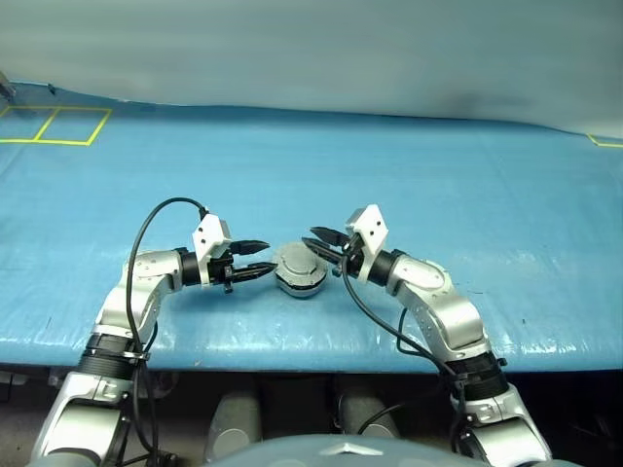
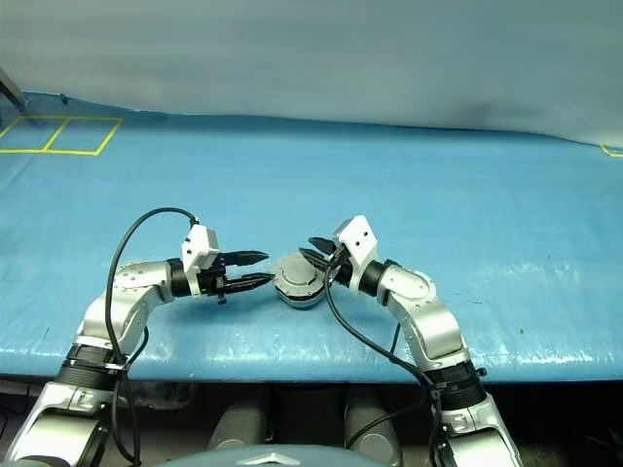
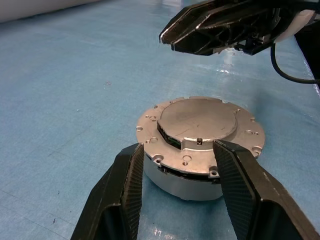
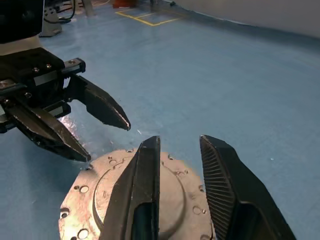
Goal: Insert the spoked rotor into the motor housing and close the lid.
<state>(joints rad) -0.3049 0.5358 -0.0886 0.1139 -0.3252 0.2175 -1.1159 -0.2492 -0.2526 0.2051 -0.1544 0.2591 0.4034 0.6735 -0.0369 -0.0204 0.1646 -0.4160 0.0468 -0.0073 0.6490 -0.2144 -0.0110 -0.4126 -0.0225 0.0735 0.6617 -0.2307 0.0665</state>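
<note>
You have the motor housing (image 3: 192, 175) sitting on the blue table (image 1: 438, 175), between the 2 grippers, with the lid (image 3: 200, 125) resting on top but not fully seated, plain grey face with its raised centre upward. The rotor cannot be seen; judging by the lid on top, it is probably inside.

Your left gripper (image 1: 255, 261) hangs just beside the housing with its jaws apart, holding nothing; its 2 fingers (image 3: 125, 185) stand either side of the near rim without clearly touching. Your right gripper (image 1: 321, 240) hovers by the lid's right edge, jaws partly apart and empty.

Treat the assembly as a solid metal piece: likely heavy for its size, rigid, and smooth enough to slide on the table. If you must move it, take it across the side wall below the lid's flange, not by the thin flange. To seat the lid, press on the raised centre while bracing the opposite side.
</note>
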